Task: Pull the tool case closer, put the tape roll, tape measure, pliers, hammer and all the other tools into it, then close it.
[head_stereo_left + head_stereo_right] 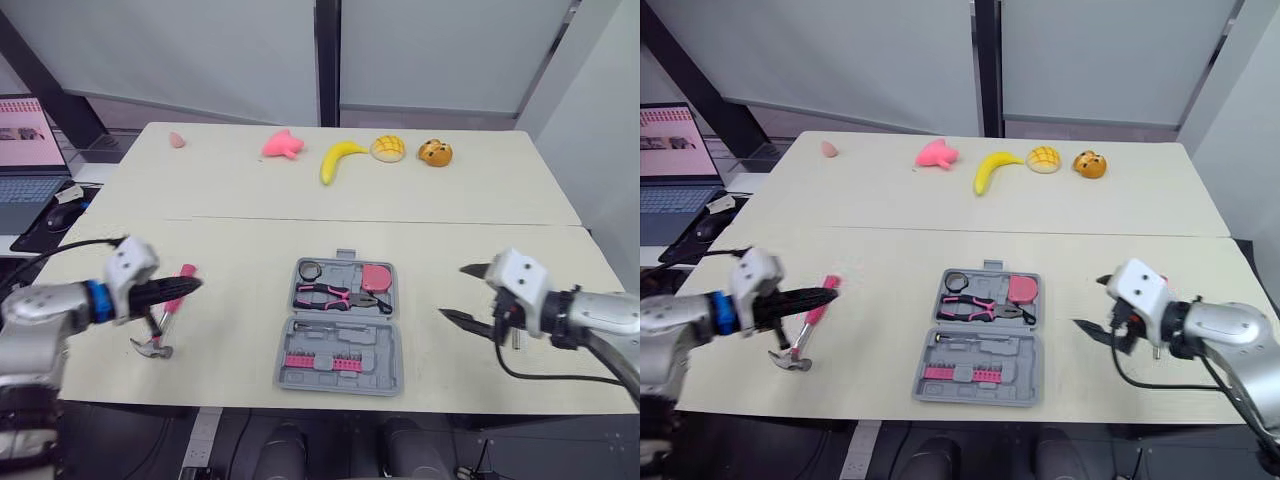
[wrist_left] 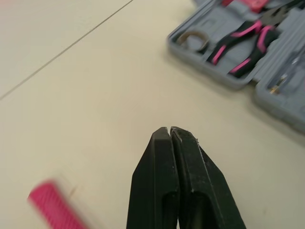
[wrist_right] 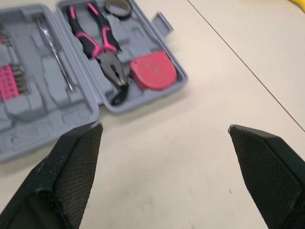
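The grey moulded-plastic tool case (image 1: 388,362) lies open and flat on the cream tabletop (image 1: 240,250), in the middle near the front edge. Its latch tab points toward the far side. In the far half sit a small dark tape roll (image 1: 310,270), black pliers with pink grips (image 1: 335,295) and a rounded pinkish-red tape measure (image 1: 377,277). The near half holds a slim metal shaft (image 1: 330,327) and a pink strip of bits (image 1: 320,362), which are too small to tell apart.

To the robot's left of the case lies a hammer with a pink handle and a steel claw head (image 1: 152,348). The left gripper (image 1: 188,287) is above the handle. Its two black fingers are pressed together with nothing between them, and they hide part of the handle. They do not touch it.

The right gripper (image 1: 462,292) is on the other side of the case, spread wide and holding nothing. Its textured pads (image 3: 78,157) face each other.

Along the table's far edge are a pink soft toy (image 1: 282,145), a yellow banana (image 1: 338,158), a golden scored bun (image 1: 388,148) and a brown bear-faced bun (image 1: 435,152). A laptop (image 1: 25,160) is cut off at the left.
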{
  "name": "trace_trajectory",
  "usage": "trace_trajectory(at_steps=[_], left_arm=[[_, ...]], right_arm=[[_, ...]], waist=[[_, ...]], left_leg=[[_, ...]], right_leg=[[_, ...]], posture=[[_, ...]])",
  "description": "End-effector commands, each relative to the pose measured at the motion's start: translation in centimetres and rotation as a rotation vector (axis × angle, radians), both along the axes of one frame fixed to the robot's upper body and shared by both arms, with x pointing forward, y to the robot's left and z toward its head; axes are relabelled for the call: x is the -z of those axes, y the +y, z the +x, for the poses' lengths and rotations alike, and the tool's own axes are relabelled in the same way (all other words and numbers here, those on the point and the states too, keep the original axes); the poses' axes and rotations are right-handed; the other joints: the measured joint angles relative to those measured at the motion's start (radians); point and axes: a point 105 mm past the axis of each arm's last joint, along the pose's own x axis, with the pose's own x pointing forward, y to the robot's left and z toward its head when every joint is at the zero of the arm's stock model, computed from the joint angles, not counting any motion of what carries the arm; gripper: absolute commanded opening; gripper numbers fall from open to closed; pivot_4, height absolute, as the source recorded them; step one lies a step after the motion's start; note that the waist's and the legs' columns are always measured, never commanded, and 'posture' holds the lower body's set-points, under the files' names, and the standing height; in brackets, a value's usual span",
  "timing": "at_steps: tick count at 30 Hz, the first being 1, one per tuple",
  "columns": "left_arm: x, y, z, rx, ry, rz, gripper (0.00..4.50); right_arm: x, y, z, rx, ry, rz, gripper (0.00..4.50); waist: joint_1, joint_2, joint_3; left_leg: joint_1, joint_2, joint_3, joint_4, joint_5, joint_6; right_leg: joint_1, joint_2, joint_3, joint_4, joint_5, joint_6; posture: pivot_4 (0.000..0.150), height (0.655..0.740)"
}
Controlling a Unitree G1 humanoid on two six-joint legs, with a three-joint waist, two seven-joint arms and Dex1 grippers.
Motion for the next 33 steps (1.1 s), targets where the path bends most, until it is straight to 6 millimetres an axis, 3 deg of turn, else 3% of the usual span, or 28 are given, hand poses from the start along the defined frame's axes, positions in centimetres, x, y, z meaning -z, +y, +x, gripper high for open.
trace_trajectory(at_steps=[1,9,14,20,27,30,33], left_arm=[[-0.7,4.2,-2.1,-0.160,-0.045,-0.003,0.59],[2.1,10.2,-8.2,-0.405,0.105,0.000,2.99],[2.7,10.9,-9.3,-0.437,0.158,-0.003,4.48],[3.1,10.2,-9.1,-0.424,0.174,-0.026,4.48],[3.0,9.8,-9.2,-0.417,0.179,-0.029,4.48],[2.8,9.9,-9.4,-0.437,0.171,-0.037,4.48],[2.7,9.8,-9.8,-0.470,0.162,-0.057,4.48]], right_arm=[[-0.9,-2.4,-0.5,0.029,-0.039,-0.046,4.50],[0.8,-7.7,-2.6,0.170,0.064,-0.084,4.50],[1.3,-10.3,-3.8,0.232,0.109,-0.102,4.50],[2.0,-11.3,-5.2,0.263,0.173,-0.112,4.50],[2.3,-11.2,-5.2,0.263,0.184,-0.121,4.50],[1.9,-10.1,-4.4,0.212,0.139,-0.124,4.50],[0.9,-7.6,-3.1,0.114,0.085,-0.104,4.50]], waist=[[0.000,0.000,0.000],[0.000,-0.001,0.000],[0.002,-0.001,-0.001],[0.001,-0.001,-0.001],[-0.001,-0.001,-0.001],[-0.003,-0.002,-0.001],[-0.005,-0.002,-0.001]], left_leg=[[0.000,0.000,0.000,0.000,0.000,0.000],[0.001,0.000,0.001,-0.001,0.000,0.000],[0.001,0.000,0.002,-0.001,0.000,0.000],[0.003,0.001,0.002,-0.003,0.000,0.000],[0.004,0.001,0.004,-0.005,0.000,0.000],[0.006,0.002,0.006,-0.007,0.000,0.000],[0.007,0.002,0.007,-0.008,0.000,0.000]], right_leg=[[0.000,0.000,0.000,0.000,0.000,0.000],[0.000,0.000,0.000,0.000,-0.003,0.003],[0.000,-0.001,0.001,0.000,-0.004,0.003],[0.001,0.000,0.001,0.000,-0.004,0.002],[0.001,-0.001,0.002,0.000,-0.005,0.002],[0.001,-0.001,0.003,0.000,-0.005,0.001],[0.001,-0.001,0.004,0.000,-0.005,0.001]], posture=[[0.150,0.7369],[0.150,0.7369],[0.150,0.7369],[0.150,0.7369],[0.150,0.7369],[0.150,0.7369],[0.150,0.7369]])
